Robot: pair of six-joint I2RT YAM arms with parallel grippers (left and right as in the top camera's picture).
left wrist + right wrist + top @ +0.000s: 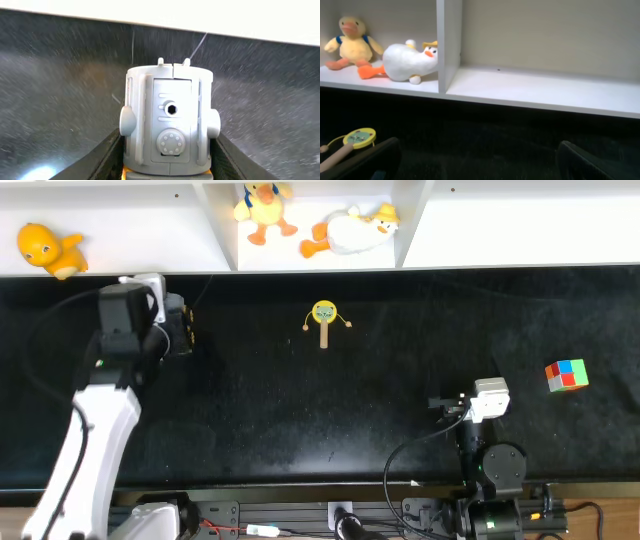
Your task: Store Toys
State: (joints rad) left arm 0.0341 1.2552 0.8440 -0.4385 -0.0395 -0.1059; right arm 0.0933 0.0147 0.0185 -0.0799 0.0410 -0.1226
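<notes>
A grey toy robot [169,125] with a round dial on its front stands upright between the fingers of my left gripper [167,167], which is shut on it. That gripper [172,322] is at the table's back left, just in front of the white shelf [320,260]. A yellow rattle drum [323,318] lies on the black table near the shelf's middle compartment, and a colour cube [566,375] sits at the right. My right gripper [480,165] is open and holds nothing, raised over the right of the table.
An orange duck [48,248] sits in the shelf's left compartment. A yellow duck plush [264,208] and a white goose plush [350,230] share the middle one, divided from the bare right compartment [545,90] by a white wall [449,45].
</notes>
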